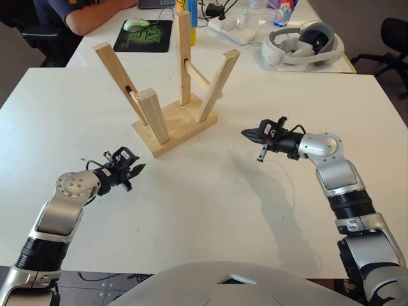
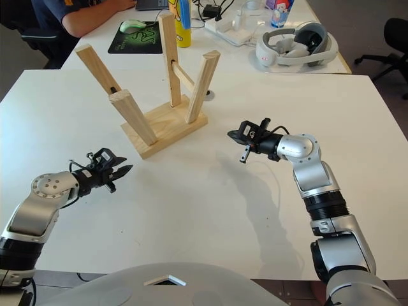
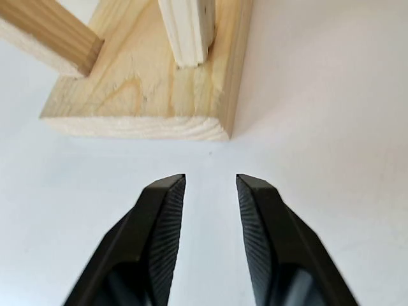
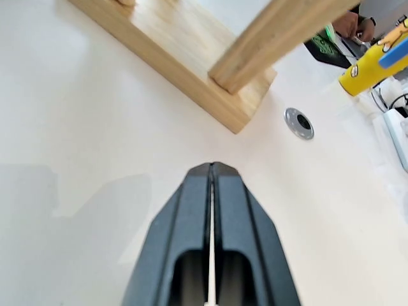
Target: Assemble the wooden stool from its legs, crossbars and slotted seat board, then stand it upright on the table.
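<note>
The wooden stool (image 1: 175, 124) lies upside down near the middle of the white table, its seat board (image 3: 146, 95) flat on the surface and its legs (image 1: 220, 86) sticking up, joined by a crossbar (image 1: 199, 75). My left gripper (image 1: 136, 170) hovers open to the front left of the seat board, its fingers (image 3: 164, 236) apart with nothing between them. My right gripper (image 1: 245, 133) hangs shut and empty to the right of the stool, a short gap from the seat's corner (image 4: 245, 108).
A cable hole (image 4: 298, 122) sits in the table behind the stool. On the far desk stand a headset (image 1: 303, 43), a yellow bottle (image 2: 183, 25), a mouse on a dark mat (image 1: 143, 32) and a power strip. A seated person is at the far left.
</note>
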Tool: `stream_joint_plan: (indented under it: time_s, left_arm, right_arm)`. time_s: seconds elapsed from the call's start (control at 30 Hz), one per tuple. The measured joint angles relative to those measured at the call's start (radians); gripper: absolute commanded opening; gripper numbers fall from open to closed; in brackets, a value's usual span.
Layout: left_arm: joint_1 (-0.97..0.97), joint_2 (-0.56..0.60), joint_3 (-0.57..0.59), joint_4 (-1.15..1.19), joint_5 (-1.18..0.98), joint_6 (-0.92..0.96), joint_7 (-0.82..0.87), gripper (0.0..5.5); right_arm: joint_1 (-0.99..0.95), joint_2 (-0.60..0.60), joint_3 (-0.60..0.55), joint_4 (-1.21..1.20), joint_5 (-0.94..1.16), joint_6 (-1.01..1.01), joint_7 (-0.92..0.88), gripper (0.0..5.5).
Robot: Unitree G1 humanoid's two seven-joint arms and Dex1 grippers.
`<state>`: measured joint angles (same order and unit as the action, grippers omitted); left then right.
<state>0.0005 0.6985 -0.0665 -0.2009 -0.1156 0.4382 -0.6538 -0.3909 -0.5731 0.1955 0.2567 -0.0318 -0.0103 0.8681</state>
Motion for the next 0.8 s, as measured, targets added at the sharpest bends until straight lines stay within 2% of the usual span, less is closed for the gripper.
stream_joint_plan:
  time_s: [0.1, 0.17, 0.23, 0.3, 0.43, 0.57, 0.8]
  left_arm:
    - [-0.019, -0.04, 0.014, -0.002, -0.013, -0.018, 0.018, 2.49]
    - [-0.019, -0.071, 0.024, -0.001, -0.023, -0.022, 0.037, 2.81]
    - [-0.018, -0.102, 0.033, 0.0, -0.035, -0.022, 0.052, 3.07]
    - [-0.017, -0.129, 0.036, 0.003, -0.044, -0.024, 0.057, 3.07]
    - [-0.018, -0.139, 0.036, 0.035, -0.03, -0.042, 0.067, 3.07]
    - [-0.069, -0.173, 0.021, 0.103, 0.0, -0.107, 0.09, 2.6]
    - [-0.16, -0.223, -0.004, 0.196, 0.005, -0.212, 0.088, 1.42]
  right_arm:
    - [-0.005, 0.045, -0.03, 0.075, 0.002, -0.033, -0.083, 0.0]
    - [-0.017, 0.111, -0.094, 0.133, 0.028, -0.028, -0.2, 0.0]
    - [-0.041, 0.209, -0.205, 0.183, 0.12, -0.001, -0.346, 0.0]
    - [-0.061, 0.291, -0.301, 0.213, 0.192, 0.009, -0.467, 0.0]
    - [-0.039, 0.344, -0.331, 0.221, 0.205, -0.023, -0.523, 0.0]
    - [0.002, 0.378, -0.328, 0.2, 0.199, -0.033, -0.553, 0.0]
    - [0.037, 0.387, -0.308, 0.145, 0.175, -0.039, -0.582, 0.0]
